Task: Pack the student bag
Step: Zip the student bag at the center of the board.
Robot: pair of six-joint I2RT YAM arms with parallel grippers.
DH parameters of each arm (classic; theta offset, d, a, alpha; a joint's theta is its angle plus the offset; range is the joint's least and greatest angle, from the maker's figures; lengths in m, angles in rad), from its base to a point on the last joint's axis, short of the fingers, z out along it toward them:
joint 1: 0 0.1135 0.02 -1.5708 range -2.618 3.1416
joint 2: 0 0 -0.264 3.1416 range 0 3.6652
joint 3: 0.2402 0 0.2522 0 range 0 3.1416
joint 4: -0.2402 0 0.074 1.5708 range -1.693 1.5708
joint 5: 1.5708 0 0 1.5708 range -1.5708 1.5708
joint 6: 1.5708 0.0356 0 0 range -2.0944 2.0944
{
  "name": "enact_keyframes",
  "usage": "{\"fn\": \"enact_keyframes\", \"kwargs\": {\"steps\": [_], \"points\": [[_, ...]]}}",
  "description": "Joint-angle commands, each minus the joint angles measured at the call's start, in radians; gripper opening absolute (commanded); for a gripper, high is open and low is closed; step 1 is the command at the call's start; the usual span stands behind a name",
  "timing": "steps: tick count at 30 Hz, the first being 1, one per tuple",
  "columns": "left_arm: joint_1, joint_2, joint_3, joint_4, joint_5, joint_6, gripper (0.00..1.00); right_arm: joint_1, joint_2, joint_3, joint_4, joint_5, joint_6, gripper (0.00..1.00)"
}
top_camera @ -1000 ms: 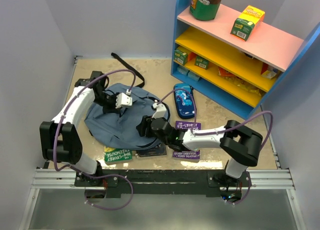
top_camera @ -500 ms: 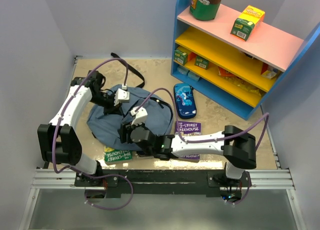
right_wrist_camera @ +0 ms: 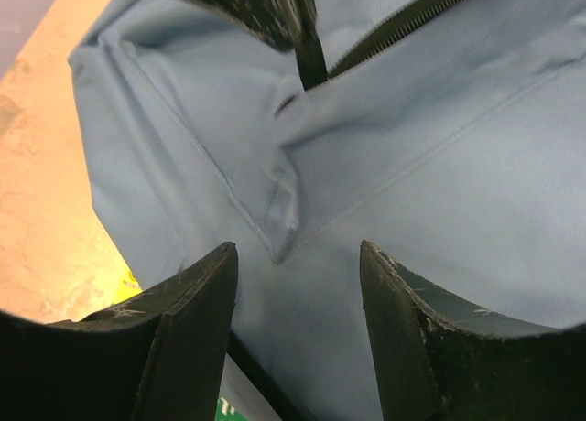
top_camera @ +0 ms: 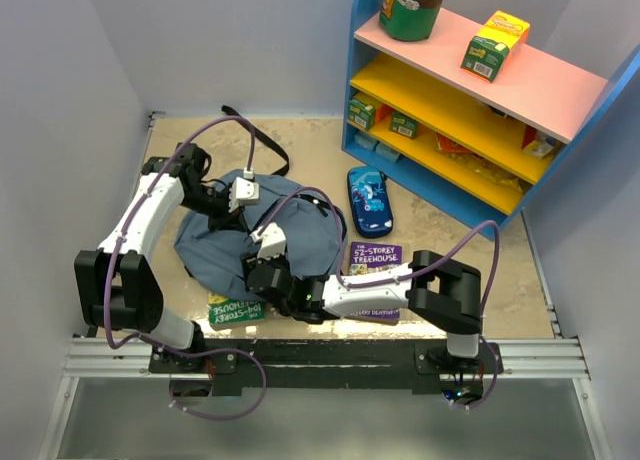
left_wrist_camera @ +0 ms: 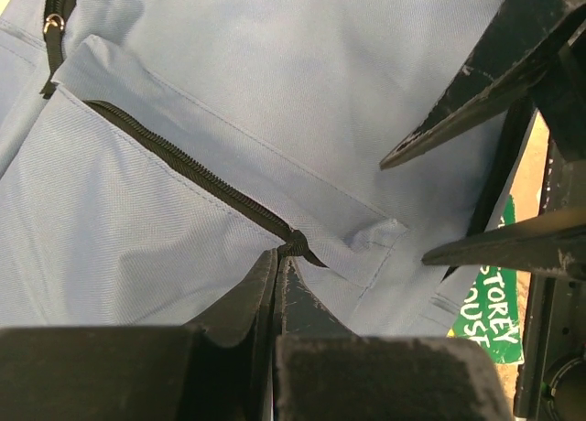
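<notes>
The slate-blue student bag (top_camera: 300, 242) lies flat at the table's left-centre. My left gripper (top_camera: 243, 208) is shut on the black zipper pull (left_wrist_camera: 295, 243), where a zipper line (left_wrist_camera: 183, 160) ends beside a fabric flap; the pull sits just ahead of that gripper (left_wrist_camera: 279, 256). My right gripper (top_camera: 255, 256) reaches across from the right and hovers open (right_wrist_camera: 298, 247) over the bag's fabric (right_wrist_camera: 430, 192), a little short of the pull (right_wrist_camera: 311, 69). Nothing is between its fingers (left_wrist_camera: 458, 119).
A green book (top_camera: 235, 308) pokes out under the bag's near edge. A purple book (top_camera: 378, 253) lies to its right, and a dark-blue pencil case (top_camera: 368, 200) beyond that. The bag's black strap (top_camera: 256, 142) trails to the back. A blue shelf unit (top_camera: 470, 110) stands at the right.
My right arm has shifted slightly left over the bag. The left gripper has stayed shut and shifted slightly toward the back.
</notes>
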Motion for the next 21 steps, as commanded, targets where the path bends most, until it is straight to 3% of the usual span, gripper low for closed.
{"fn": "enact_keyframes", "kwargs": {"steps": [1,13,19,21], "points": [[-0.003,-0.036,-0.008,0.01,0.071,0.002,0.0,-0.019,0.019,0.061,0.078,0.02,-0.029,0.57],[-0.003,-0.039,-0.023,0.013,0.062,0.005,0.0,-0.047,0.062,0.046,0.103,-0.027,-0.013,0.37],[-0.002,-0.041,-0.052,0.079,0.041,-0.047,0.0,-0.042,0.044,0.024,0.161,-0.059,-0.039,0.03],[-0.003,-0.037,-0.072,0.134,0.039,-0.093,0.0,-0.031,0.029,0.014,0.166,-0.056,-0.052,0.0]]}}
